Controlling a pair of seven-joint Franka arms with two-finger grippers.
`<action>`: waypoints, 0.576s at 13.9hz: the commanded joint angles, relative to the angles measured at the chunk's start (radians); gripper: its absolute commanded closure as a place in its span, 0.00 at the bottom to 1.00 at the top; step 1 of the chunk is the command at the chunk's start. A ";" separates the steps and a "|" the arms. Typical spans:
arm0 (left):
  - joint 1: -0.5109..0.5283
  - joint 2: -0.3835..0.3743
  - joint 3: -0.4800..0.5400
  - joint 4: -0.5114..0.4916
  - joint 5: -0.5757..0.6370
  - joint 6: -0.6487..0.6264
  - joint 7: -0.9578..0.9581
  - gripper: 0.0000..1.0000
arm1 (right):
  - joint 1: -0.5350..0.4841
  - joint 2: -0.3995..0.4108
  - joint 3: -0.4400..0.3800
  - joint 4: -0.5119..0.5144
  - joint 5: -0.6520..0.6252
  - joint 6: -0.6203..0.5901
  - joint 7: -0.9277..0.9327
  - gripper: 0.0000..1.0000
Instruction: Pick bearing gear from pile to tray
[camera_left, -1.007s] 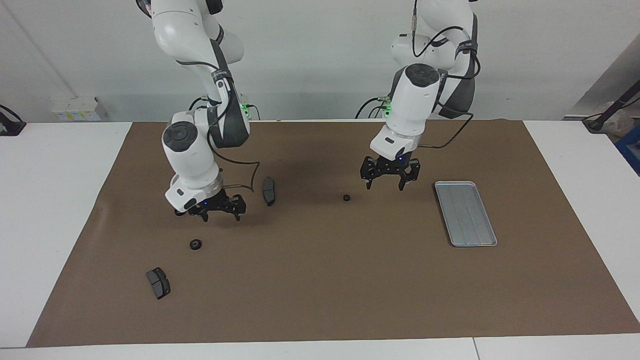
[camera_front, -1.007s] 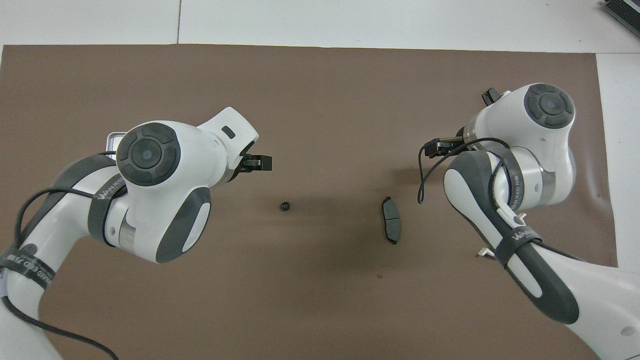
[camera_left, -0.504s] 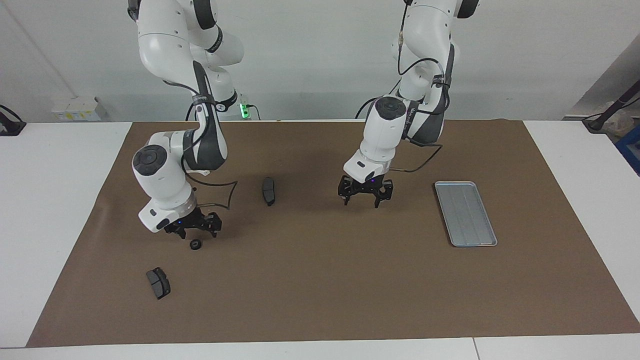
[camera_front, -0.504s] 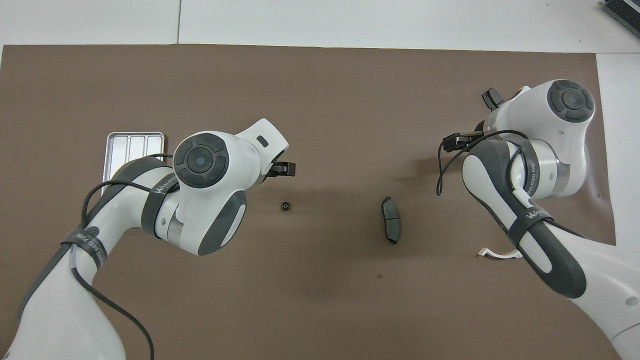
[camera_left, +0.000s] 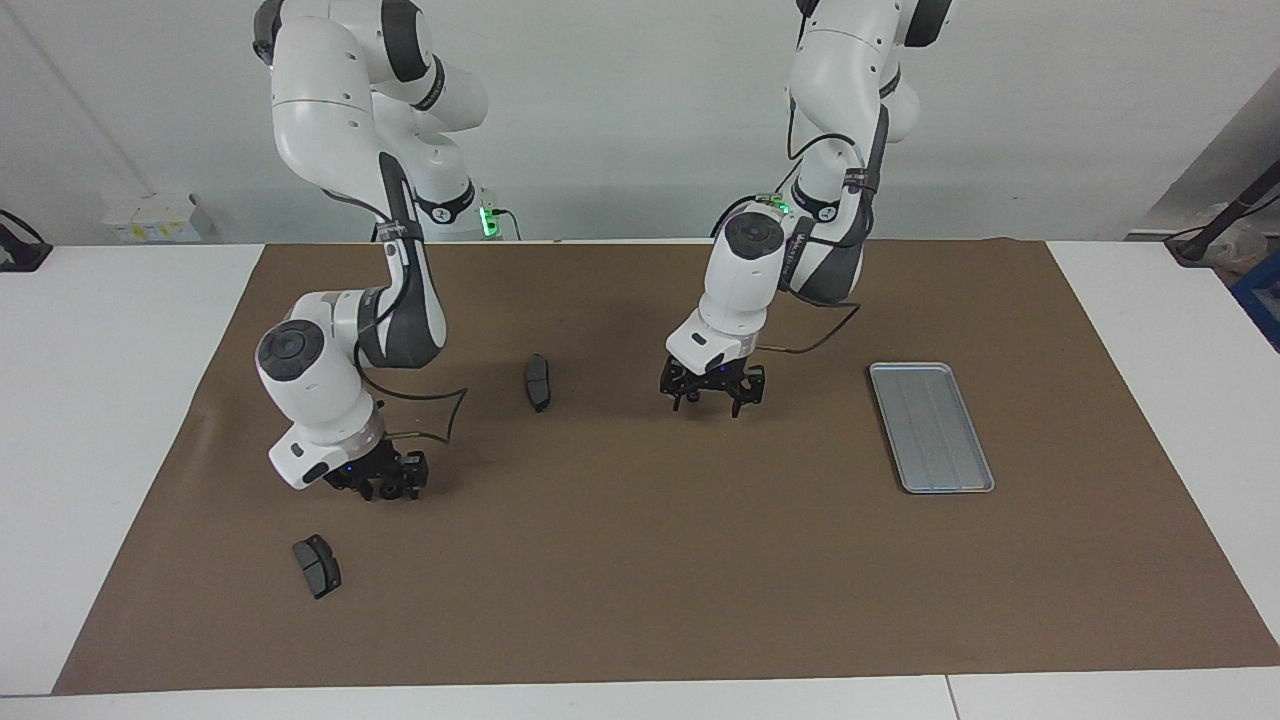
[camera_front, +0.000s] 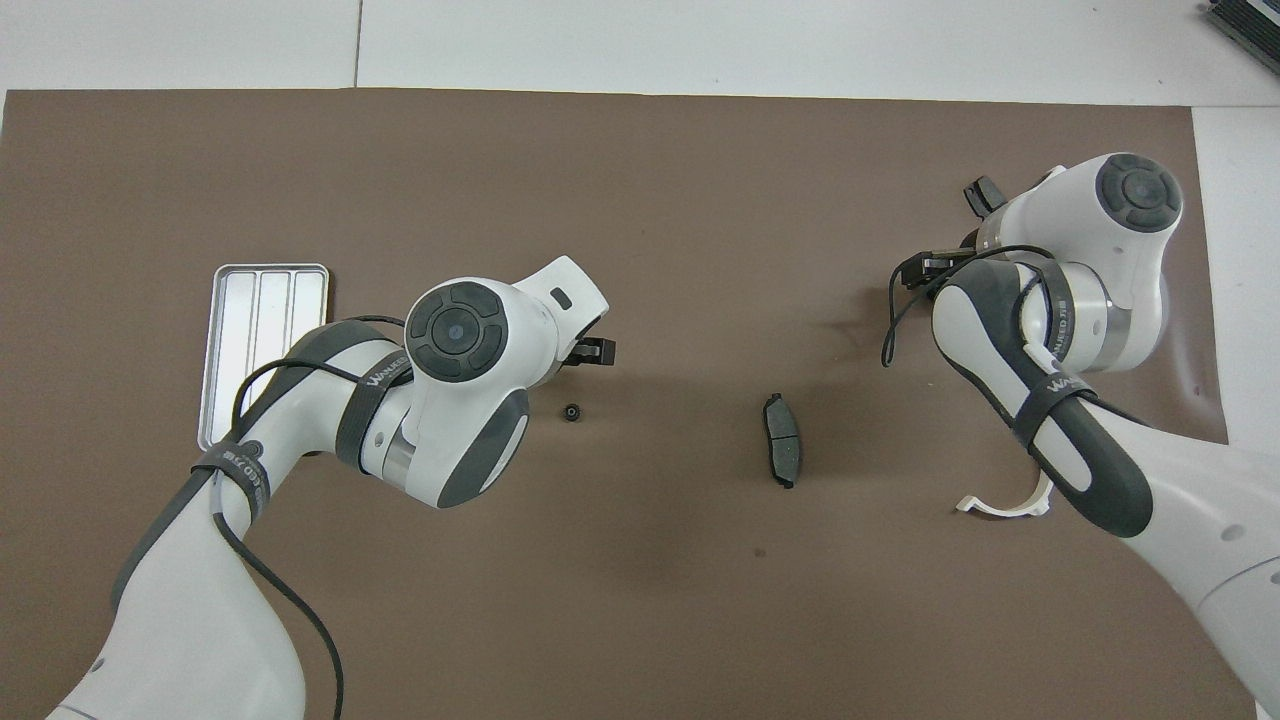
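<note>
While both Franka arms bend low over the brown mat (camera_left: 640, 560), a white half-ring bracket (camera_front: 1000, 506) lies closest to the robots, at the right arm's end of the table and partly under that arm. Slightly farther out, near the middle of the mat, rests a dark grey curved brake pad (camera_left: 538, 381).

Beside it, toward the left arm's end and a little farther out again, sits a small black round bearing gear (camera_front: 571, 411), loose on the mat and in no grip. The left gripper (camera_left: 712, 396) hangs low just by this gear with its black fingers (camera_left: 738, 402) spread apart and nothing between them.

The flat silvery-grey rectangular metal tray (camera_left: 930, 425) with lengthwise grooves lies at the left arm's end, well apart from the gear, and nothing is in it.

The right gripper (camera_left: 388, 486) is down close to the mat at the right arm's end of the table; it is partly open and closing, and holds nothing yet. Farthest from the robots, a second dark grey brake pad (camera_left: 317, 565) lies on the mat near that gripper, apart from it.
</note>
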 joint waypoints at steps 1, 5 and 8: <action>-0.026 -0.016 0.017 -0.042 -0.003 0.008 -0.006 0.02 | -0.006 0.008 0.007 0.011 0.024 -0.002 -0.019 0.76; -0.035 -0.024 0.017 -0.084 -0.003 0.014 -0.005 0.17 | 0.000 -0.028 0.007 0.011 0.024 -0.035 -0.016 0.96; -0.053 -0.039 0.017 -0.114 -0.003 0.013 -0.006 0.27 | 0.001 -0.069 0.007 0.011 0.024 -0.052 -0.016 0.96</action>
